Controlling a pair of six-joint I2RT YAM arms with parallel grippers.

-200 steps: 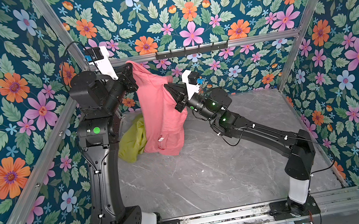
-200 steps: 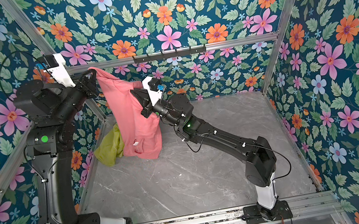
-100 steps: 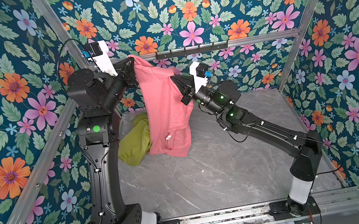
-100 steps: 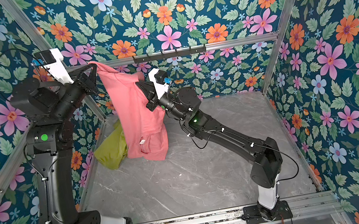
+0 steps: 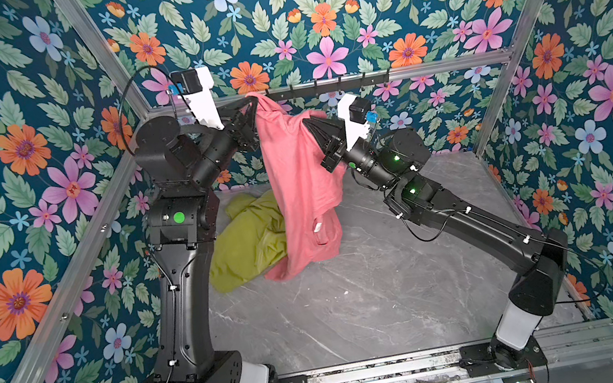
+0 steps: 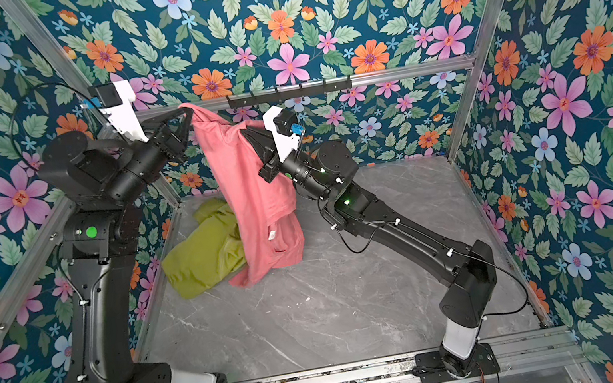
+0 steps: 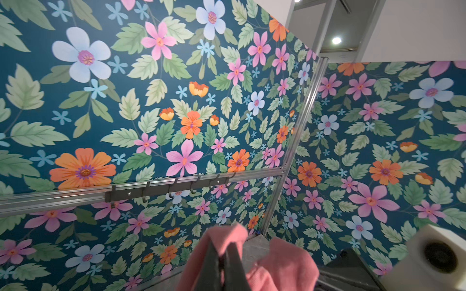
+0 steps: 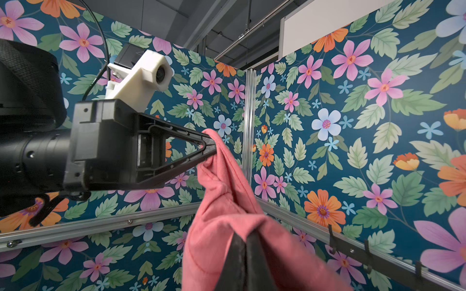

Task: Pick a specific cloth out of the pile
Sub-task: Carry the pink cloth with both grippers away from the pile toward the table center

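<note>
Floral walls around a grey marbled desk [image 5: 357, 302], left fingers [image 5: 240, 107] clamped on the top edge of the coral-pink cloth [image 5: 300, 189], right fingers [image 5: 317, 125] clamped on its edge nearby, cloth hanging below both, hem down by the yellow-green garment [image 5: 250, 244].

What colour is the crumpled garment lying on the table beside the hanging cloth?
The crumpled garment is plain yellow-green, clearest in a top view.
</note>
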